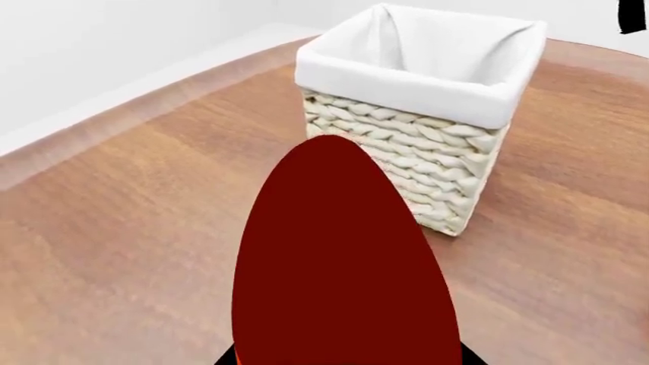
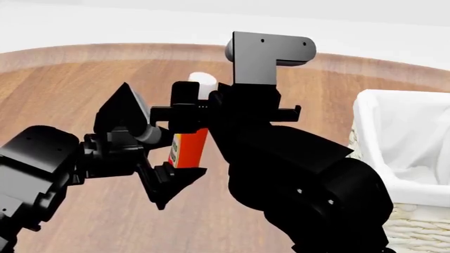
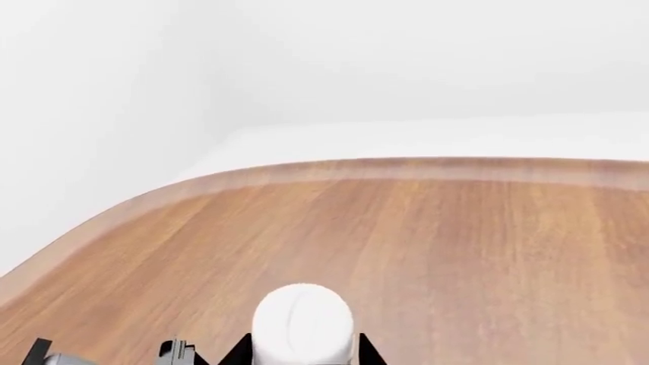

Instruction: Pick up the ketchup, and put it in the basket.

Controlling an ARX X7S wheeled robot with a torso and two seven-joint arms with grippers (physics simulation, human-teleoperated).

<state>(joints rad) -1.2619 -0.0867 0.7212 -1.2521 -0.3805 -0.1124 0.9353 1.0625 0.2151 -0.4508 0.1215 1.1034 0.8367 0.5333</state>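
Note:
The ketchup [image 2: 188, 148], an orange-red bottle with a white cap [image 2: 204, 82], hangs in the air between my two arms, left of the basket [image 2: 367, 138]. My left gripper [image 2: 176, 150] is shut on the bottle's lower body. In the left wrist view that body [image 1: 340, 258] shows as a dark red oval filling the space between the jaws of the left gripper [image 1: 345, 359]. My right gripper [image 2: 189, 107] is shut on the neck just under the cap. The right wrist view has the cap [image 3: 302, 323] sitting tight in the right gripper [image 3: 302, 354]. The cream wicker basket [image 1: 406, 87] stands open beyond the bottle.
Wooden flooring [image 2: 84, 84] spreads under both arms and ends in a curved pale border [image 3: 304, 171] at a white wall. My bulky right arm [image 2: 295, 174] hides the ground between the bottle and the basket. The basket's white liner [image 2: 408, 137] hangs over its rim.

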